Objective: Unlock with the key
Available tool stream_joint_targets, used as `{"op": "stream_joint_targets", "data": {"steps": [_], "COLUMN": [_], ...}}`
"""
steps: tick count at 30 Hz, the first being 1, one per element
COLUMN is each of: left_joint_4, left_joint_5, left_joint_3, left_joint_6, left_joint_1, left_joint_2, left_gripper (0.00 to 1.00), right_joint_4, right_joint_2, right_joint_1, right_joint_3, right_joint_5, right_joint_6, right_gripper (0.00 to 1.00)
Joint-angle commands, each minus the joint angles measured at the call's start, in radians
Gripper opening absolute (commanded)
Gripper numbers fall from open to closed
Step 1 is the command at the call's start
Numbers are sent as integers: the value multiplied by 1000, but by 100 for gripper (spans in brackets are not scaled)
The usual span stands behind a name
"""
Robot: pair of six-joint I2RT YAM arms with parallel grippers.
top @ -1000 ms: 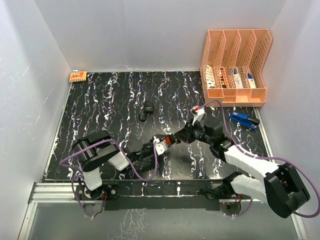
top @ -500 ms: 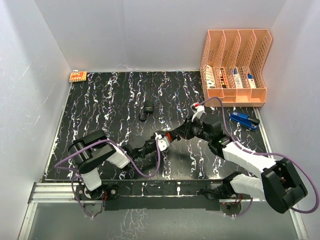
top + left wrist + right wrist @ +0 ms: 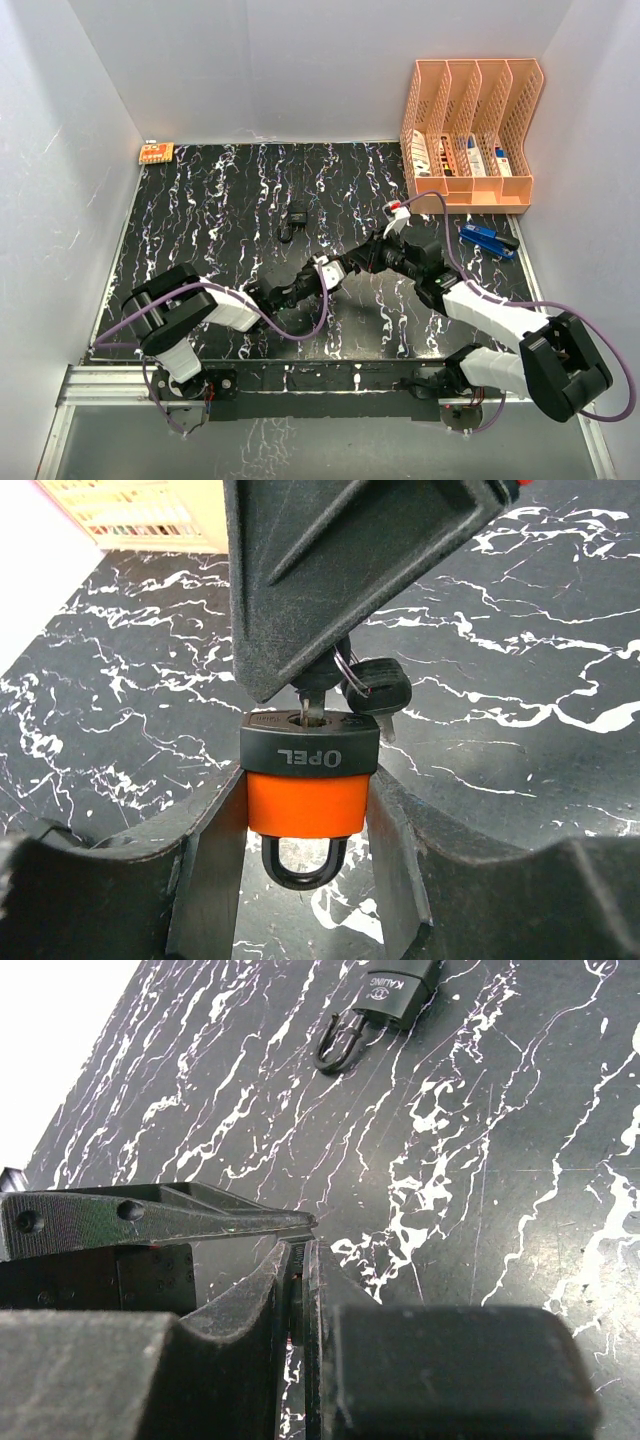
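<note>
An orange padlock [image 3: 308, 798] with a black top marked OPEL sits clamped between the fingers of my left gripper [image 3: 306, 825], its black shackle closed and pointing back at the wrist. A key [image 3: 312, 695] stands in the lock's keyhole, pinched by my right gripper [image 3: 296, 678], which is shut on it. A spare key [image 3: 380, 688] hangs from the ring beside it. In the top view the two grippers meet mid-table, left gripper [image 3: 323, 273] and right gripper [image 3: 349, 262]. In the right wrist view my right gripper [image 3: 303, 1252] is closed flat, the key almost hidden.
A second, black padlock [image 3: 293, 222] lies on the marbled mat behind the grippers, black padlock [image 3: 395, 990]. An orange file rack [image 3: 470, 130] stands at the back right with a blue tool [image 3: 487, 238] in front of it. A small orange item [image 3: 155, 152] lies at the back left corner.
Both grippers, joined at the lock and key, have shifted a little away from the bases. The left arm's elbow has dropped lower and to the left.
</note>
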Motion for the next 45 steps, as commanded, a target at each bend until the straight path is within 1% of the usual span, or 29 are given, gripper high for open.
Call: {"op": "stream_joint_targets", "data": {"steps": [1,7,14,16,20,27,29,31,37,45], "left_joint_4": [180,115,103,113,116,65,42,30,-47,-58], "left_joint_5": [-2,-52,-86,-91,-106,-129,-135,-143,-155,-129], "left_joint_3": [135,168,123,97,52,5,2,-4,1,-4], "left_joint_6": [-53,-85,-95,-103,-109,-118,-120,-126,-138,-145], "left_joint_1": [-15,-14,-14,-15,-15,-15,-14,-15,-15,-15], "left_joint_2": [-117,-129,-135,-135,-134,-141,-143,-150,-172,-170], "left_gripper": [0,0,0,0,0,0,0,0,0,0], "right_joint_4": [-36,-42,-55,-62,-78,-107,-115,-118,-123,-118], "right_joint_2": [42,53,-9,-30,-67,-99,-100,-99,-99,-92], "right_joint_1": [53,59,59,58,58,52,52,51,51,50], "right_joint_3": [19,25,31,40,59,105,116,122,128,144], "right_joint_5": [-37,-36,16,42,90,150,157,164,175,190], "right_joint_6": [10,16,24,24,21,7,3,0,-9,-22], "right_gripper": [0,0,0,2,9,25,26,31,32,33]}}
